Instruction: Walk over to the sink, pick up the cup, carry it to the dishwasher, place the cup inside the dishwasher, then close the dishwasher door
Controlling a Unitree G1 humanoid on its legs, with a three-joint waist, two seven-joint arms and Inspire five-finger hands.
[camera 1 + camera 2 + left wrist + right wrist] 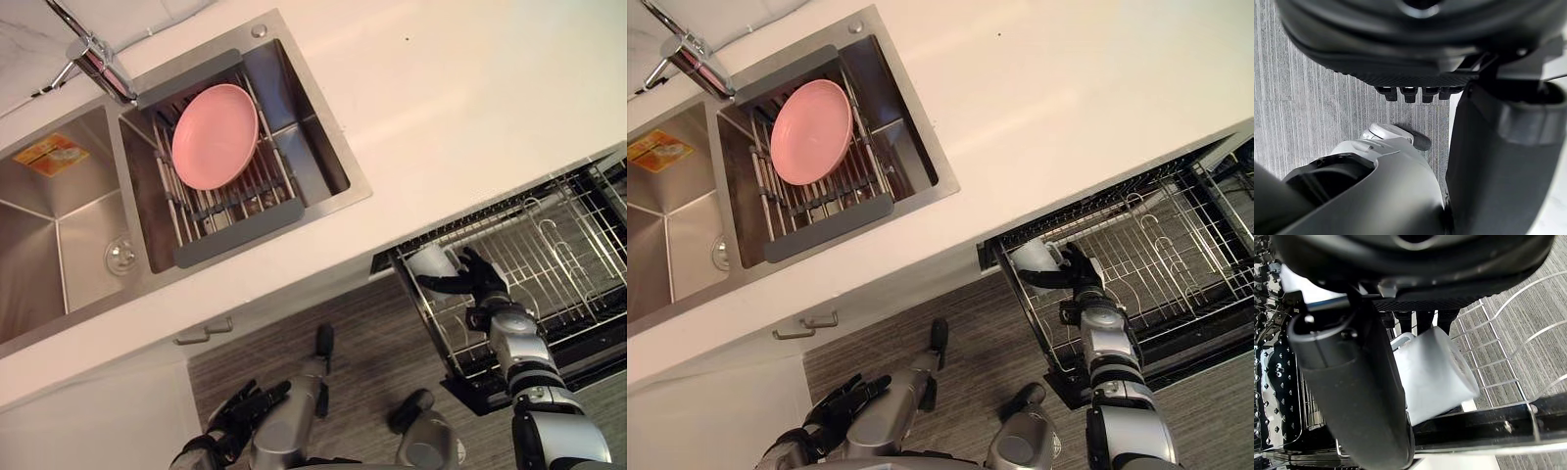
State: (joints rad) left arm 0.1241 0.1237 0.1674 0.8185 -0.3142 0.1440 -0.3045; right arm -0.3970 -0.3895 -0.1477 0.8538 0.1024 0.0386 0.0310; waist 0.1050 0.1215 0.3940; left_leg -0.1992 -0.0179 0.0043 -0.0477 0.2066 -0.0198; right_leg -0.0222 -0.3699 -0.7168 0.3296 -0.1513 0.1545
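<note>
cup [1432,377] partly behind right robot hand [482,286], dishwasher rack [578,245] cut off

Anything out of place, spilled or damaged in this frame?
Nothing stands out. The right hand releases the white cup at the corner of the dishwasher rack. The pink plate lies on the sink rack, and the left hand hangs idle. No spill shows.

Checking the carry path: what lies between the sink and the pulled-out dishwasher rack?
Only bare countertop lies between the sink and the dishwasher rack, seen in the left eye view; the right hand is releasing the cup in the rack.
</note>
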